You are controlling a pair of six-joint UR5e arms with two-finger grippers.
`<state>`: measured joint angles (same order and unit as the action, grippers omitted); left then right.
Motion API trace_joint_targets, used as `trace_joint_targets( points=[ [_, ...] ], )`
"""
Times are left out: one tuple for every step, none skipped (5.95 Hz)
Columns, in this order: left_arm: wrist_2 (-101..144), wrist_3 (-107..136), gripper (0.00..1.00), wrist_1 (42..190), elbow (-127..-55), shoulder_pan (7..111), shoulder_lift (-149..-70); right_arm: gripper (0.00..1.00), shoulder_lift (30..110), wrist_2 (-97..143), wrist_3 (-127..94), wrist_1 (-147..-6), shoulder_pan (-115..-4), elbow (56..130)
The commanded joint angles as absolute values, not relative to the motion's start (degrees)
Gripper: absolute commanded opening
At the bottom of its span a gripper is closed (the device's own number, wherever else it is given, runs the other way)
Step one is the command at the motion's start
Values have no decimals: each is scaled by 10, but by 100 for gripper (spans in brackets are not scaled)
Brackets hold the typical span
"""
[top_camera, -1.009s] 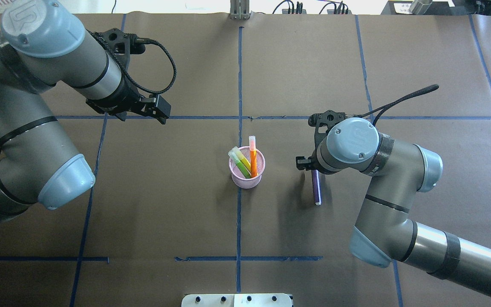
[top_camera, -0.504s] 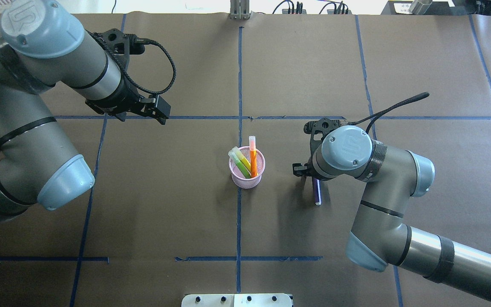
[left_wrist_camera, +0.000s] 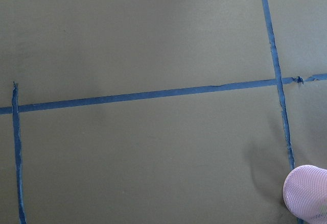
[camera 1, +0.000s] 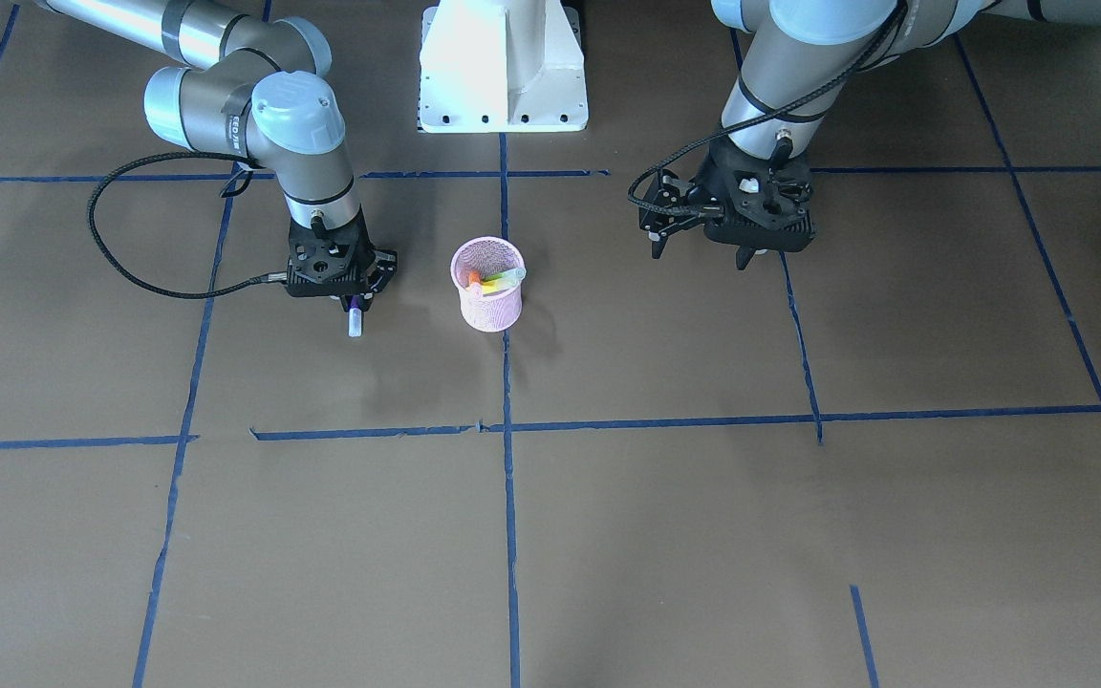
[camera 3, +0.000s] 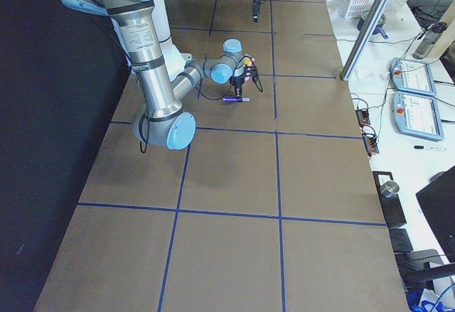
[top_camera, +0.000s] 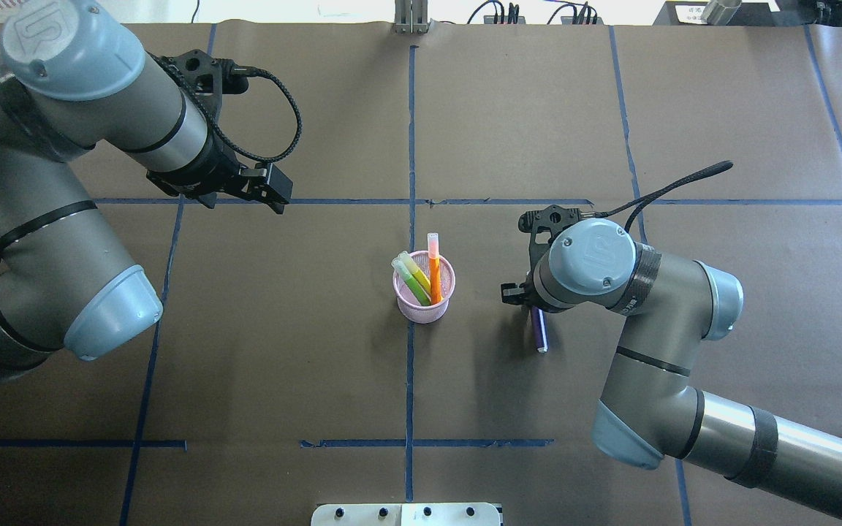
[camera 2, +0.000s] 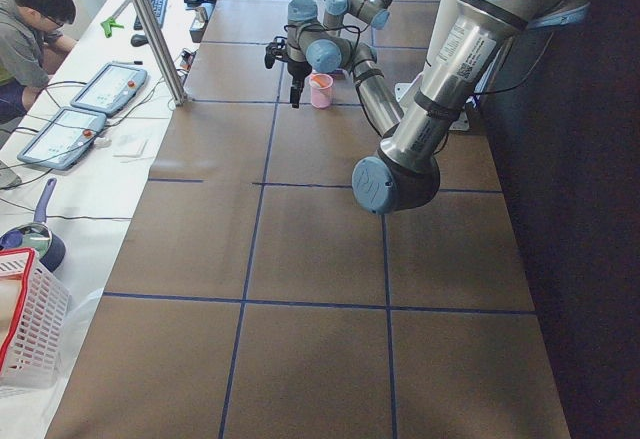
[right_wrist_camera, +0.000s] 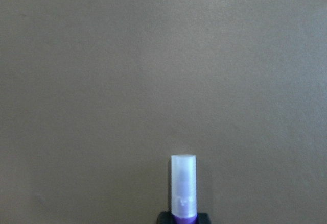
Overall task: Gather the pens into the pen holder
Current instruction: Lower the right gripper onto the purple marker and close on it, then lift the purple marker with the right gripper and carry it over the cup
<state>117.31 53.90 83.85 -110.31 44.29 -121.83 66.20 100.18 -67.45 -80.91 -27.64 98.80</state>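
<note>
The pink mesh pen holder stands mid-table, also in the front view and at the left wrist view's corner. An orange pen and a green pen lean inside it, with a yellow-green stick beside the green one. The purple pen lies on the table to the holder's right. My right gripper is down over it and looks shut on it. The pen's pale cap sticks out ahead of the gripper. My left gripper hovers far left of the holder, open and empty.
Blue tape lines cross the brown table. The robot's base plate sits at the near edge. A black cable loops beside the right wrist. An operator sits past the table's far side, and a white basket stands nearby.
My right arm has moved left and down over the purple pen. The pen's near end has shifted slightly left. My left arm has not moved.
</note>
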Motion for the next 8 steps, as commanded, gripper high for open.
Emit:
trace_joint_targets(
  points=[
    [1172, 540, 100, 839, -1102, 440, -1219, 0, 661, 1002, -675, -810, -273, 1011],
    [1172, 540, 100, 838, -1101, 439, -1218, 0, 662, 972, -691, -809, -277, 1049],
    [1172, 540, 100, 839, -1099, 438, -1219, 0, 662, 911, -692, -809, -277, 1088],
    [1172, 540, 100, 839, -1092, 432, -1219, 0, 660, 827, -693, -813, -272, 1113],
    [1172, 540, 100, 839, -1085, 428, -1219, 0, 659, 764, -700, -812, -267, 1128],
    [1173, 540, 100, 838, -1078, 424, -1218, 0, 636, 672, -742, -816, -227, 1127],
    [1173, 539, 100, 840, -1056, 421, -1223, 0, 622, 609, -782, -816, -188, 1124],
    [1174, 539, 100, 840, -1050, 421, -1223, 0, 609, 560, -819, -817, -162, 1123]
  ],
)
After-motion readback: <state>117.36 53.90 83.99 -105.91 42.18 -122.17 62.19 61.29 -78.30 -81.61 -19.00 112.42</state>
